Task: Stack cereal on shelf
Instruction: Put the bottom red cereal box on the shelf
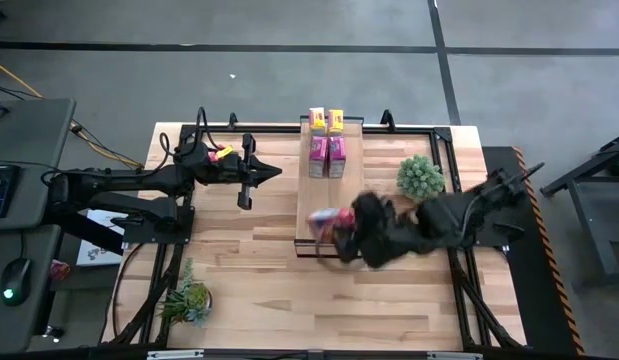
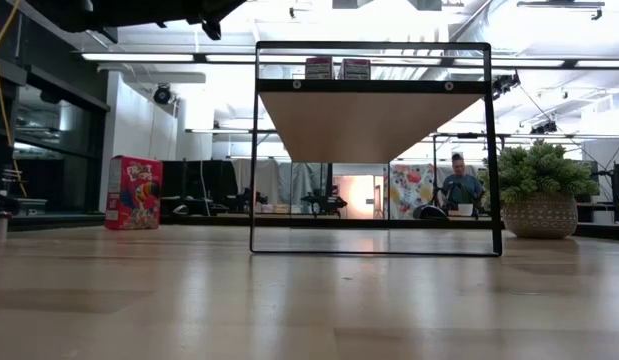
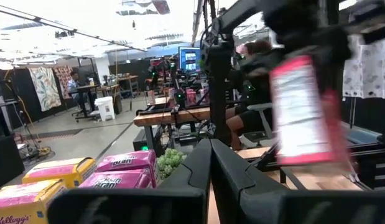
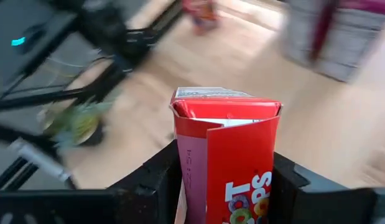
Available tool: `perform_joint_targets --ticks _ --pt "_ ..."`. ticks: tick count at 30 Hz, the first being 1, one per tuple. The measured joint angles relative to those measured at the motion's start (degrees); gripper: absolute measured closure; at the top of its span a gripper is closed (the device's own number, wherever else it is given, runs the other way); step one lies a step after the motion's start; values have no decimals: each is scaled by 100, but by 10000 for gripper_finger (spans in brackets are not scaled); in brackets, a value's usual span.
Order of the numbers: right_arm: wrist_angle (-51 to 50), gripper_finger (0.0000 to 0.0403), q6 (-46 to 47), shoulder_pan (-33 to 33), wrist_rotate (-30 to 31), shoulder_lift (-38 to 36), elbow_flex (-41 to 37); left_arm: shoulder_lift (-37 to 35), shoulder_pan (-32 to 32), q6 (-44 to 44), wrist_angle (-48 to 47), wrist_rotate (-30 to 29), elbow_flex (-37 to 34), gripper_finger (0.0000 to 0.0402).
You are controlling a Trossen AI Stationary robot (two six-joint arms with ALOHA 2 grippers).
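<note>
The shelf (image 1: pixel 329 195), a narrow light-wood board in a dark frame, runs down the table's middle. Two yellow cereal boxes (image 1: pixel 326 121) stand at its far end, with two pink ones (image 1: pixel 327 157) just in front of them. My right gripper (image 4: pixel 226 186) is shut on a red cereal box (image 1: pixel 327 222) above the shelf's near end. My left gripper (image 3: pixel 211 165) is shut and holds nothing. It hovers left of the shelf and points toward it. In the low view another red box (image 2: pixel 132 192) stands upright on the tabletop at the left. My right gripper pinches the red box's two opposite sides (image 4: pixel 187 174) between its two fingers, at the box's upper part. The box's closed top flap (image 4: pixel 226 102) sticks out beyond the fingers. The arm reaches in from the table's right, and the box is lifted clear above the shelf.
A green potted plant (image 1: pixel 421 176) stands right of the shelf, close to my right arm. A smaller plant (image 1: pixel 189 300) sits near the table's front left corner. A person (image 2: pixel 459 185) sits in the room far behind the table.
</note>
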Motion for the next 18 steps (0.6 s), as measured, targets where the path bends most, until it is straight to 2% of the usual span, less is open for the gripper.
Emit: perform_joint_targets --ticks 7,10,14,18 --pt "-1279 249 225 -1283 -801 -83 2 2 0 0 0 0 0 401" --pt "-1463 249 64 -1758 -1001 -9 2 7 0 -2 -2 0 0 402" --pt "-1503 249 -102 -2157 -1328 2 2 7 1 -11 -23 1 0 402" --pt "-1502 249 -130 -2333 -1335 2 2 7 0 -11 -117 0 0 401"
